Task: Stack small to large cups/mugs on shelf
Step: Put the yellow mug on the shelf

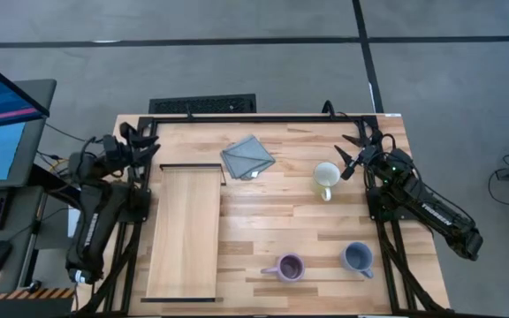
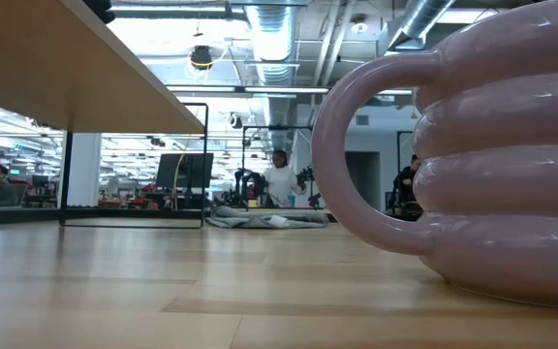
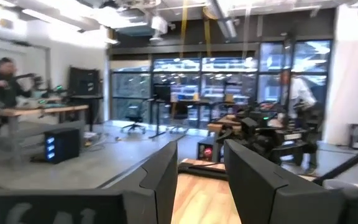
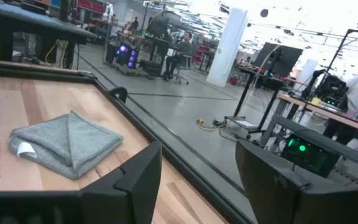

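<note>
The shelf [image 1: 182,234], a long pale-wood board with thin dark edges, stands raised on dark legs at the table's left; the low view shows its underside [image 2: 66,68]. On the tabletop stand three mugs upright on their bases: a cream-white mug [image 1: 326,177] at right centre, a purple mug [image 1: 288,267] near the front, filling the low view [image 2: 492,155], and a grey-blue mug [image 1: 357,257] to its right. My left gripper [image 1: 147,146] [image 3: 201,180] hovers nearly closed at the shelf's far left corner. My right gripper [image 1: 350,157] [image 4: 197,180] waits open just beyond the cream mug.
A folded grey cloth [image 1: 247,156] [image 4: 67,146] lies on the tabletop at far centre. A dark frame rail [image 1: 263,117] runs along the table's far edge. Bare planks lie between the shelf and the mugs. People and desks show in the room beyond.
</note>
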`<control>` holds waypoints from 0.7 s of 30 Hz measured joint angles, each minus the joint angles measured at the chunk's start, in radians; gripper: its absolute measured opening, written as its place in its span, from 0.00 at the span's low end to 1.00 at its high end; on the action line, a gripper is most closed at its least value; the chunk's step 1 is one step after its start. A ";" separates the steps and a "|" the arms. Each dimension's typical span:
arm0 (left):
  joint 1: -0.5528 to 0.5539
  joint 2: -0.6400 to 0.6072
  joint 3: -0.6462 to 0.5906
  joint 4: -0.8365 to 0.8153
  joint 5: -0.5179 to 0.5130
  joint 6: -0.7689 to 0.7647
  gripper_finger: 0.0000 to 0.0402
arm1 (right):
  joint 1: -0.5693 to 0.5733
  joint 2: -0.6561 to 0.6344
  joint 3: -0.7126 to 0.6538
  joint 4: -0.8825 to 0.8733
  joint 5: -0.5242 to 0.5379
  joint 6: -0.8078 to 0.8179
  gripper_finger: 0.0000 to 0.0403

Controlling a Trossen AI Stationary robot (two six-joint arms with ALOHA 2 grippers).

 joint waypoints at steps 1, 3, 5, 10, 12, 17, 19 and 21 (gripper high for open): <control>0.000 0.000 0.007 -0.034 -0.018 0.023 0.29 | 0.000 0.000 0.000 0.000 0.000 0.000 0.57; 0.000 0.000 0.018 -0.089 -0.046 0.059 0.28 | 0.000 0.000 0.000 0.000 0.000 0.000 0.57; 0.000 0.000 0.020 -0.112 -0.055 0.073 0.26 | 0.000 0.000 0.000 0.000 0.000 0.000 0.57; 0.000 0.001 0.021 -0.114 -0.056 0.070 0.22 | 0.000 0.000 0.000 0.001 0.000 0.000 0.57; 0.000 0.009 0.021 -0.113 -0.056 0.069 0.20 | 0.000 0.000 0.000 0.006 0.000 0.000 0.57; 0.000 0.035 0.021 -0.106 -0.049 0.064 0.19 | 0.000 0.000 0.000 0.044 0.000 0.000 0.57; 0.000 0.039 0.021 -0.105 -0.047 0.064 0.19 | 0.000 0.000 0.000 0.049 0.000 0.000 0.57; 0.000 0.039 0.021 -0.106 -0.047 0.064 0.19 | 0.000 0.000 0.000 0.049 0.000 0.000 0.57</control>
